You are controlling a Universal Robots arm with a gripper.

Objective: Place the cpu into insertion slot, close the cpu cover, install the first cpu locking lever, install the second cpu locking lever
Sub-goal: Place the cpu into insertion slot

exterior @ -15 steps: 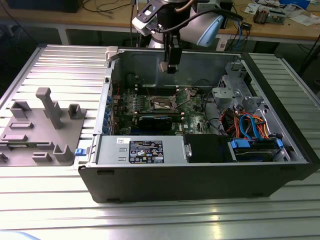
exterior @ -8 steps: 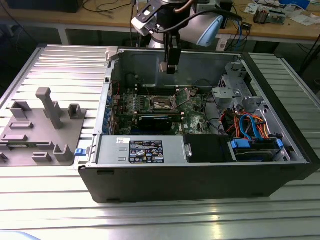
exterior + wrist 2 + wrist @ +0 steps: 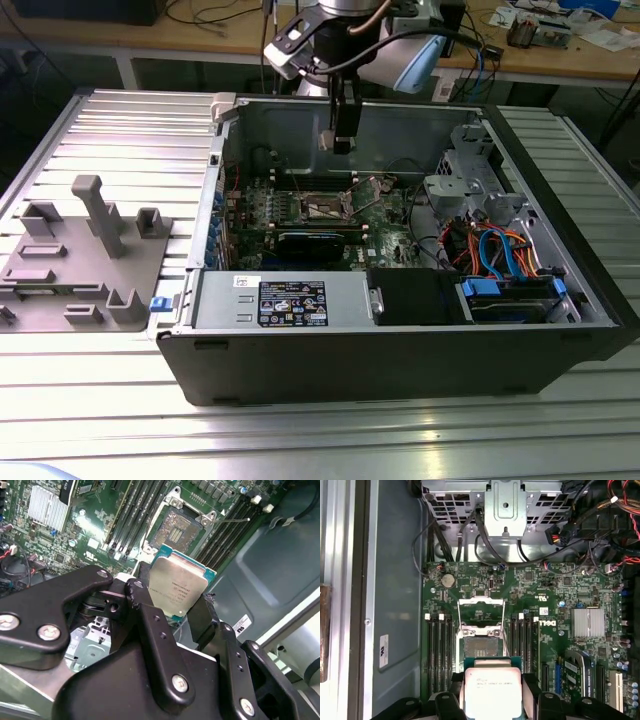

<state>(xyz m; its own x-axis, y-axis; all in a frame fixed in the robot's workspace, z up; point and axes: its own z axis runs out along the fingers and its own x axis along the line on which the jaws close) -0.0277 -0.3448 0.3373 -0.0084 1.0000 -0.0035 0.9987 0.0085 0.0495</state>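
- Grey moulded fixture [image 3: 85, 265]: on the tabletop [image 3: 120, 130], at the exterior view's left, beside the open computer case [image 3: 400, 350].
- Insertion slot [image 3: 327, 207]: on the green board [image 3: 290, 205] inside the case, unfilled. The cpu cover [image 3: 481, 609] is tilted up at its edge.
- End effector [image 3: 343, 143]: above the slot, clamped on the cpu [image 3: 177, 590], which is held clear of the board.

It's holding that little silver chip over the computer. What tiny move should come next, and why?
Probably lower it toward the insertion slot. The claw holds the cpu well above the board, the slot looks bare, and the cpu cover stands open.
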